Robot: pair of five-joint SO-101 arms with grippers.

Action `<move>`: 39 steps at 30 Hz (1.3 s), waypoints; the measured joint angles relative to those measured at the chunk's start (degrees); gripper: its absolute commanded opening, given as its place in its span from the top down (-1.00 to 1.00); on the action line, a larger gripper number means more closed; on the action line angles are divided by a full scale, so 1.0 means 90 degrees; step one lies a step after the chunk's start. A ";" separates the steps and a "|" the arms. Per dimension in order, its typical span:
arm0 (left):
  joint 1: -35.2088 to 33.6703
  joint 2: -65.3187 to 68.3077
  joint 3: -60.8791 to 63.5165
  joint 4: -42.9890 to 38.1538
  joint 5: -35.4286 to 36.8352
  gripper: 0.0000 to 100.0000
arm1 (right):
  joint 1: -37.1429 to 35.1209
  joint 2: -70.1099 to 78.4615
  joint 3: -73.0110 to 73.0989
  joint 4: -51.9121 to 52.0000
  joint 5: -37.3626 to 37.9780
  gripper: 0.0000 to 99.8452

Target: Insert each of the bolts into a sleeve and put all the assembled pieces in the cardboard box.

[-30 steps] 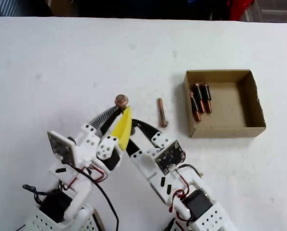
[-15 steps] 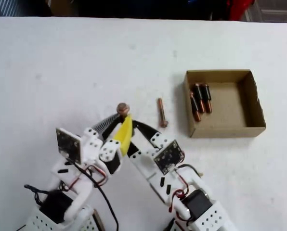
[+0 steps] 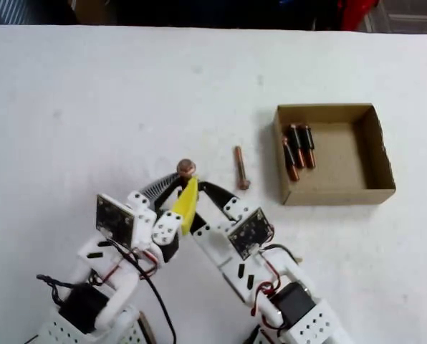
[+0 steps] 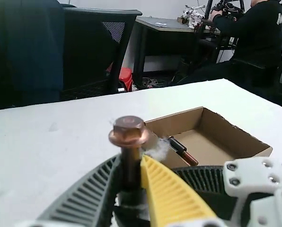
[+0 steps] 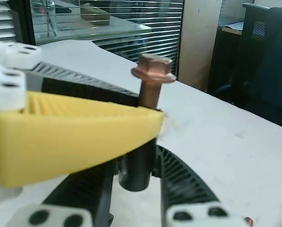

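your left fingers pinch an upright bolt, well apart from the cardboard box. your right fingers clasp the dark sleeve beneath it. a loose bolt lies on the tabletop just beside the box; three assembled pieces lie inside.

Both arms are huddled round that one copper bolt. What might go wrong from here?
1. The left gripper and right gripper cross tightly; a bump could tilt the bolt and jam it in the sleeve.
2. The spare bolt lies near the right arm and might get knocked away.
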 measured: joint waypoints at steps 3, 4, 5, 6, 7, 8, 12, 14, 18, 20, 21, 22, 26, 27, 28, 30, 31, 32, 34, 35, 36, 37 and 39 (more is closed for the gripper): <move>0.0000 0.0000 0.0000 0.0000 -0.0059 0.95 | 0.0000 0.0000 0.0000 0.0000 0.0000 0.97; 0.0000 0.0000 0.0000 0.0000 -0.0068 0.95 | 0.0000 0.0000 0.0000 0.0000 0.0000 0.97; 0.0000 0.0000 0.0000 0.0000 -0.0078 0.95 | 0.0000 0.0000 0.0000 0.0000 0.0000 0.97; 0.0000 0.0000 0.0000 0.0000 -0.0078 0.95 | 0.0000 0.0000 0.0000 0.0000 0.0000 0.97; 0.0000 0.0000 0.0000 0.0000 -0.0078 0.95 | 0.0000 0.0000 0.0000 0.0000 0.0000 0.97; 0.0000 0.0000 0.0000 0.0000 -0.0078 0.93 | 0.0000 0.0000 0.0000 0.0000 0.0000 0.97; 0.0000 0.0000 0.0000 0.0000 -0.0078 0.71 | 0.0010 0.0000 0.0000 0.0000 0.0000 0.97; -0.0029 0.0000 0.0000 0.0000 -0.0098 0.61 | 0.0029 0.0000 0.0000 0.0000 0.0000 0.97; -0.0059 0.0117 0.0000 0.0010 -0.0117 0.55 | 0.0020 -0.0020 0.0000 -0.0010 0.0000 0.97; -0.0059 0.0107 0.0000 0.0010 -0.0117 0.55 | 0.0029 -0.0010 0.0000 0.0000 0.0000 0.97; -0.0059 0.0107 0.0000 0.0010 -0.0117 0.55 | 0.0029 -0.0020 0.0000 0.0000 0.0000 0.97; -0.0059 0.0098 0.0000 0.0010 -0.0117 0.55 | 0.0029 -0.0010 0.0000 0.0000 0.0000 0.97; -0.0293 0.0088 0.0010 0.0010 -0.0127 0.56 | 0.0020 -0.0010 0.0000 0.0000 0.0000 0.97; -0.0430 0.0088 0.0010 0.0000 -0.0127 0.56 | 0.0020 -0.0010 0.0000 0.0000 0.0000 0.97; -0.0527 0.0088 0.0010 -0.0059 -0.0127 0.56 | 0.0000 -0.0010 0.0000 0.0000 0.0000 0.97; -0.0703 0.0088 0.0010 -0.0166 -0.0127 0.56 | -0.0020 -0.0010 0.0000 0.0000 0.0000 0.97; -0.0772 0.0088 -0.0020 -0.0186 -0.0127 0.56 | -0.0020 -0.0010 0.0000 0.0000 0.0000 0.97; -0.0821 0.0088 -0.0078 -0.0195 -0.0127 0.56 | -0.0020 -0.0010 0.0000 0.0000 0.0000 0.97; -0.0987 0.0088 -0.0303 -0.0205 -0.0127 0.56 | 0.0020 -0.0010 0.0000 0.0000 0.0000 0.97; -0.1055 0.0088 -0.0430 -0.0195 -0.0127 0.56 | 0.0029 -0.0010 0.0000 0.0000 0.0000 0.97; -0.1094 0.0088 -0.0557 -0.0137 -0.0127 0.57 | 0.0029 -0.0010 0.0000 0.0000 0.0000 0.97; -0.1162 0.0078 -0.0703 -0.0010 -0.0127 0.61 | 0.0029 -0.0010 0.0000 0.0000 0.0000 0.97; -0.1368 0.0078 -0.1006 0.0391 -0.0127 0.73 | 0.0020 -0.0010 0.0000 0.0000 0.0000 0.97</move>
